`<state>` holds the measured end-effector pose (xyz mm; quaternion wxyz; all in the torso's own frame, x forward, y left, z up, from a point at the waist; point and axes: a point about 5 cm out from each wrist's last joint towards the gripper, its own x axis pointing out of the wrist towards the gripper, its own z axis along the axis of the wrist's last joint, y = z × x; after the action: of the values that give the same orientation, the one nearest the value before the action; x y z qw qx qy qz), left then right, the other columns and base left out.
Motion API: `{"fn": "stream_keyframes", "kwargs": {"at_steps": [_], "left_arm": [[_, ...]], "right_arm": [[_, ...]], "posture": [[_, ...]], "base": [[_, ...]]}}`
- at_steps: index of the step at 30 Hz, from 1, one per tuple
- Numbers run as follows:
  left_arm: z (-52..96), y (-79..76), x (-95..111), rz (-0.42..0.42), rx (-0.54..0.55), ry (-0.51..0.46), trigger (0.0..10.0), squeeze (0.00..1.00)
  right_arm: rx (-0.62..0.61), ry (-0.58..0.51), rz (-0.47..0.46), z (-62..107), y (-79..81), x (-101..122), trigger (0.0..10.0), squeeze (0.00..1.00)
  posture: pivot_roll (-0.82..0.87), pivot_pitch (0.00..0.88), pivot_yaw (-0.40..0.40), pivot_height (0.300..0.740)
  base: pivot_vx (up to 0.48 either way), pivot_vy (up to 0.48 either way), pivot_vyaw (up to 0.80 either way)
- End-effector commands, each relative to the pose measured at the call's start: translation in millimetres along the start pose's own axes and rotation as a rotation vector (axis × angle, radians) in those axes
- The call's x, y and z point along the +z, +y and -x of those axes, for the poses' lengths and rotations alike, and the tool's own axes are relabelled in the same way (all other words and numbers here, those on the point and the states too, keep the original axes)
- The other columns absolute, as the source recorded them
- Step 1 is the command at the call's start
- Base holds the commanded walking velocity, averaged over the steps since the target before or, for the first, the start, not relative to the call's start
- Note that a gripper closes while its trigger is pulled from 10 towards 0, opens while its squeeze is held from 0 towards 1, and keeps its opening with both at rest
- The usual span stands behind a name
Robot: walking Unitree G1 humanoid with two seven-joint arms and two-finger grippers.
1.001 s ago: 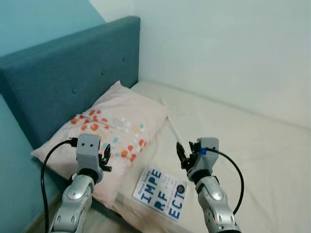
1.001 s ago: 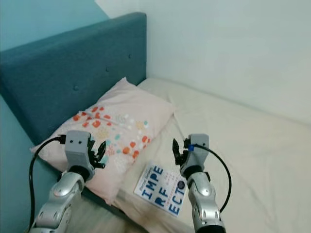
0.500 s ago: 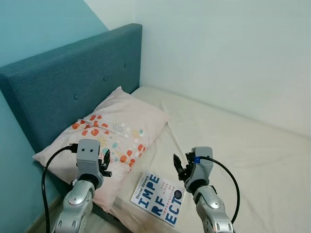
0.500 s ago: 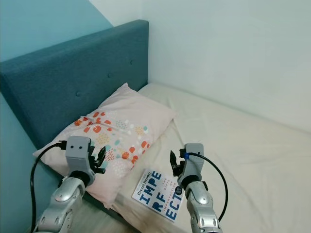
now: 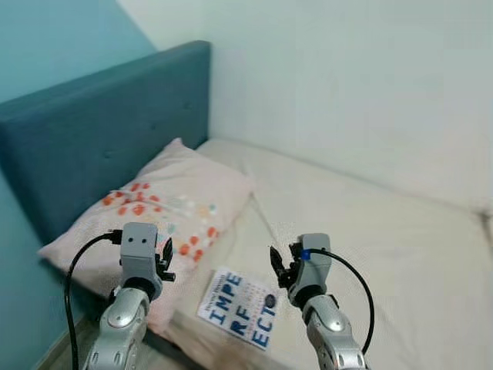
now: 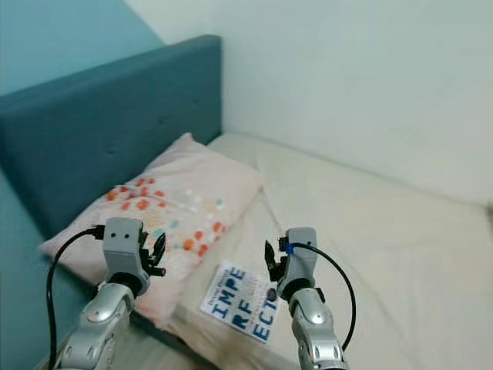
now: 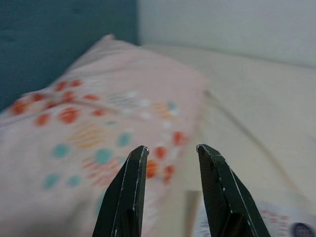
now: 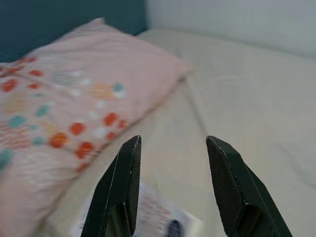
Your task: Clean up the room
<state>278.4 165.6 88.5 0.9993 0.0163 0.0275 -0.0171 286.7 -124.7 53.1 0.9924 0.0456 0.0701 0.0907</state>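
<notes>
Both grippers, left (image 5: 164, 255) & right (image 5: 282, 266), part open, empty above bed (image 5: 400, 231); book (image 5: 239, 307) lies flat at edge by pillow (image 5: 146, 208), fingers may skid off cover or nudge it off.

pillow (image 5: 154, 208) on bed (image 5: 385, 231), against headboard (image 5: 92, 131) | book (image 5: 239, 307) apparently just right of pillow

Both grippers hang in free air with fingers apart. Ahead of the left gripper (image 5: 165, 257) the pillow (image 5: 166, 202) blocks the low path. Just below the right gripper (image 5: 279, 266) lies the book (image 5: 240, 307); beyond its fingertips the mattress (image 5: 385, 231) is bare.
</notes>
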Motion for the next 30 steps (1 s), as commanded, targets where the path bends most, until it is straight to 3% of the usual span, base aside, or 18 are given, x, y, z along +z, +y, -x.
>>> {"fn": "stream_keyframes", "kwargs": {"at_steps": [1,15,22,30], "left_arm": [[-2.3,-3.8,0,-0.011,-0.019,0.002,10.0,0.0],[-4.6,-2.7,4,0.001,-0.013,-0.009,10.0,0.0],[-4.1,2.2,6,0.056,0.043,-0.017,10.0,0.0],[-2.9,-0.3,7,0.036,0.001,-0.012,10.0,0.0]], "right_arm": [[-0.015,0.021,-0.014,1.6,-4.9,-3,10.0,0.0],[0.013,0.018,-0.031,-4.7,0.3,3,10.0,0.0],[0.015,0.013,-0.024,-6.3,-2.8,6,10.0,0.0],[0.022,0.013,-0.032,-8.0,-3.5,8,10.0,0.0]], "posture": [[0.11,0.0,-0.127,0.74],[0.09,0.0,-0.114,0.74],[0.09,0.0,-0.116,0.74],[0.09,0.0,-0.118,0.74]], "base": [[0.0,0.0,-0.8],[0.0,0.0,-0.8],[0.0,0.0,0.0],[0.0,0.0,0.0]]}}
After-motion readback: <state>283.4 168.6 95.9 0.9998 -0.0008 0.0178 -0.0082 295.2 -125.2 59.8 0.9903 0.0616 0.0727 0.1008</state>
